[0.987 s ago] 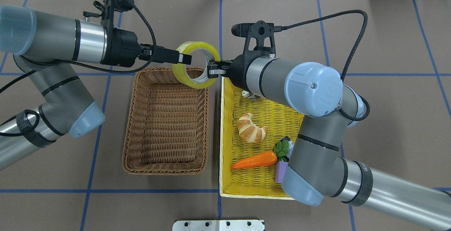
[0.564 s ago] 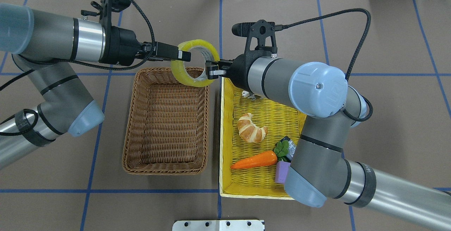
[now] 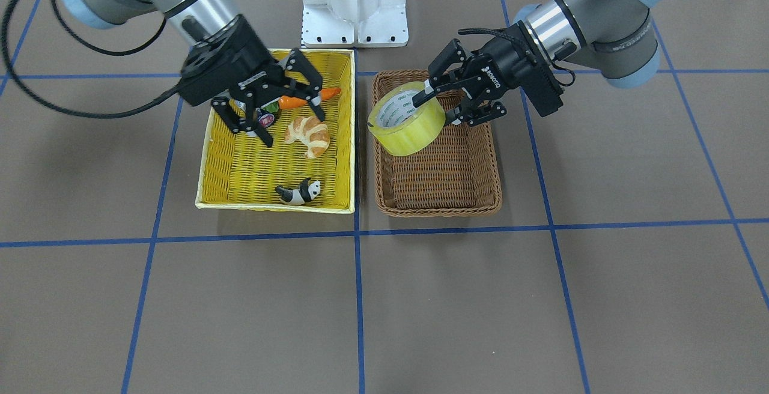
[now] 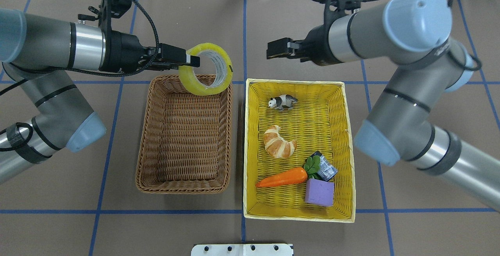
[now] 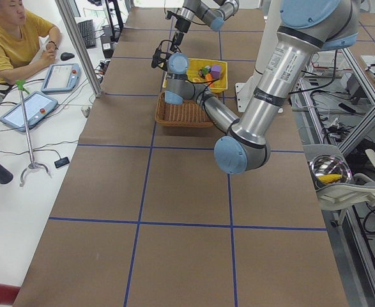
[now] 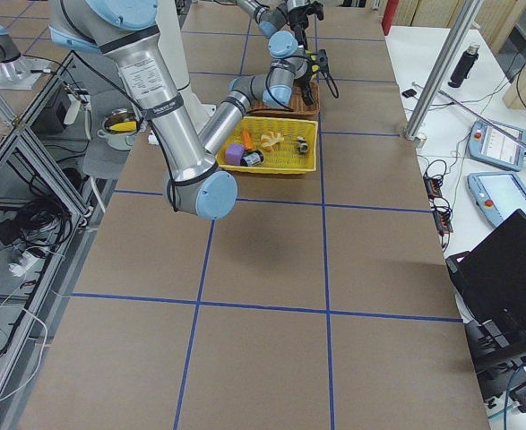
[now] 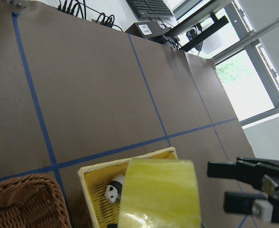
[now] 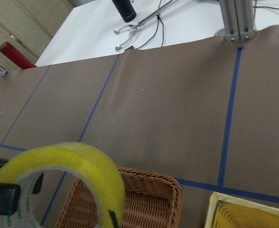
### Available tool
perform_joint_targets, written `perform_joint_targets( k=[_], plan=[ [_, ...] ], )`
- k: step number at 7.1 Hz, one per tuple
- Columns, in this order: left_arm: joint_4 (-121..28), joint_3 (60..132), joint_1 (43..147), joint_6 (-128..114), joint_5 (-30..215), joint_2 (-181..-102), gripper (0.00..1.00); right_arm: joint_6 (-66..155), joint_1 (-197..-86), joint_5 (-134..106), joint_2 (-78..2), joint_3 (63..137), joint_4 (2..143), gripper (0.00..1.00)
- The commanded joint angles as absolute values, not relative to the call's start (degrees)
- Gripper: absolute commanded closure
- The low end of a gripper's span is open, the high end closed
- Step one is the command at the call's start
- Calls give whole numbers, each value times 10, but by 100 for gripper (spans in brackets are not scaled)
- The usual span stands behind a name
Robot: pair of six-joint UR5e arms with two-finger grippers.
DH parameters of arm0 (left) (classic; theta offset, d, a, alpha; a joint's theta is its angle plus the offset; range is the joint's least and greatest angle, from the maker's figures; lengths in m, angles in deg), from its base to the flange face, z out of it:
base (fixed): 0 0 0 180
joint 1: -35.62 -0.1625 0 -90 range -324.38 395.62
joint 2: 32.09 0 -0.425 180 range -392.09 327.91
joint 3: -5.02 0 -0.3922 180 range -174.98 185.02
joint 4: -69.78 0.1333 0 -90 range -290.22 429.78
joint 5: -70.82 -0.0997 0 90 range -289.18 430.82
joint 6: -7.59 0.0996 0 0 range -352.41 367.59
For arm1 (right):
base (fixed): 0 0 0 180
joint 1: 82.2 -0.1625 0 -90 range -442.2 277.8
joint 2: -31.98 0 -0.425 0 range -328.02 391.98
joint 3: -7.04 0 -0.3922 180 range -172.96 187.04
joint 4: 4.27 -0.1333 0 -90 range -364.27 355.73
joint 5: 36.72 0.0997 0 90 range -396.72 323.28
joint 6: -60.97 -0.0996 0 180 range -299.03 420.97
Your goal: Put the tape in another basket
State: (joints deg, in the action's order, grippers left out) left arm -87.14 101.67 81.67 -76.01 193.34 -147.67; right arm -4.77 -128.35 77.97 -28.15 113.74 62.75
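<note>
- Okay, the step in hand looks like lower-and-release. Aim for the bare woven floor of the brown basket (image 4: 142,178), not the rim.
- Take the tape (image 4: 194,82) down low before you spread the fingers. It's a roll held on edge, so dropped from height I'd expect it to bounce or roll out.
- Tape hangs in the air over the brown basket, clear of the weave. Overhead view puts it at the far rim and the front view puts it toward the robot's end. Can't say which part it's over, so check both views before release.
- Left claw (image 4: 193,60) pinches the roll's wall, one finger inside the white core and one outside. A small opening should free it.
- Left arm comes in from its own side with the wrist tilted well downward. The claw points across toward the yellow basket (image 4: 246,150). Roll is tilted, hole partly facing up.
- Farther out, the right claw (image 4: 278,49) is spread wide and holds nothing. It's well apart from the tape and raised over or just past the yellow basket. Its forearm angles back to its own side.
- Leave the right claw alone; it looks out of your way.
</note>
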Motion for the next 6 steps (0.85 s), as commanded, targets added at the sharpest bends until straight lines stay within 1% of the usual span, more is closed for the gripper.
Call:
perform_joint_targets(
  k=[1, 2, 3, 4, 5, 6],
  plan=[
    [-908, 1005, 812, -957, 1932, -1462, 100, 99, -1421, 922, -315, 1076, 710, 0],
    [-924, 1003, 804, -965, 1931, -1437, 100, 144, -1469, 929, -336, 1044, 724, 0],
    [-953, 990, 787, -965, 1906, -1421, 100, 253, -1508, 957, -341, 988, 731, 0],
    [-983, 965, 759, -965, 1867, -1420, 100, 351, -1554, 977, -342, 939, 739, 0],
    [-991, 952, 728, -959, 1823, -1420, 100, 422, -1596, 985, -356, 912, 752, 0],
    [-991, 951, 715, -957, 1807, -1420, 100, 499, -1627, 985, -384, 899, 757, 0]
  ],
)
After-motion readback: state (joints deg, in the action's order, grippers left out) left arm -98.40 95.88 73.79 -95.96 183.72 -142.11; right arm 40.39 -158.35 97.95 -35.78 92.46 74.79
